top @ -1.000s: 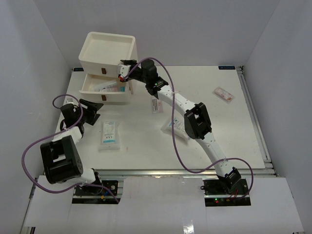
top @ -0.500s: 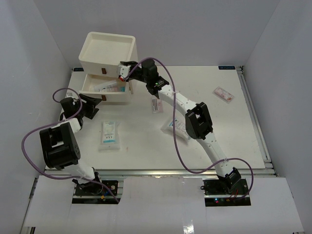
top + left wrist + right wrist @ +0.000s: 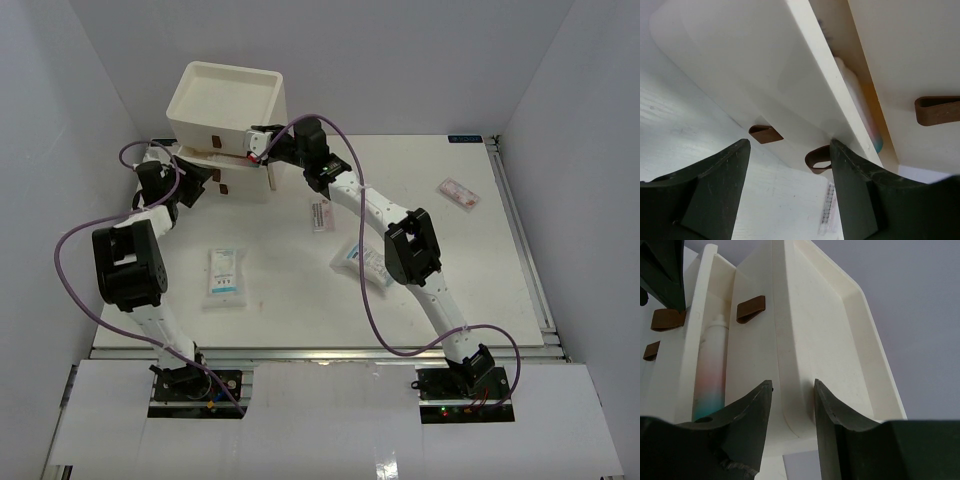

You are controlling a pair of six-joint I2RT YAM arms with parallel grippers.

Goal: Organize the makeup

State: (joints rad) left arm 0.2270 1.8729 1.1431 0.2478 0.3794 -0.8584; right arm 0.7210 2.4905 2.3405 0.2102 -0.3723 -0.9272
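Swinging up from the lower left, the left gripper (image 3: 789, 144) now stands jaws apart at the nearly shut drawer (image 3: 740, 65), which holds a tube (image 3: 710, 372). The right gripper (image 3: 790, 386) straddles the drawer box (image 3: 225, 100) wall, its grip unclear. Below the left gripper, nearer that arm, lies a sachet pack (image 3: 224, 272), its long axis up-down in frame.

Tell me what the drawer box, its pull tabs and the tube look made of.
Drawer box: likely plastic, off-white, matte, faintly speckled moulded walls. Pull tabs: brown flexible loops, perhaps leather or rubber. Tube: smooth plastic probably, white fading to pink and teal.
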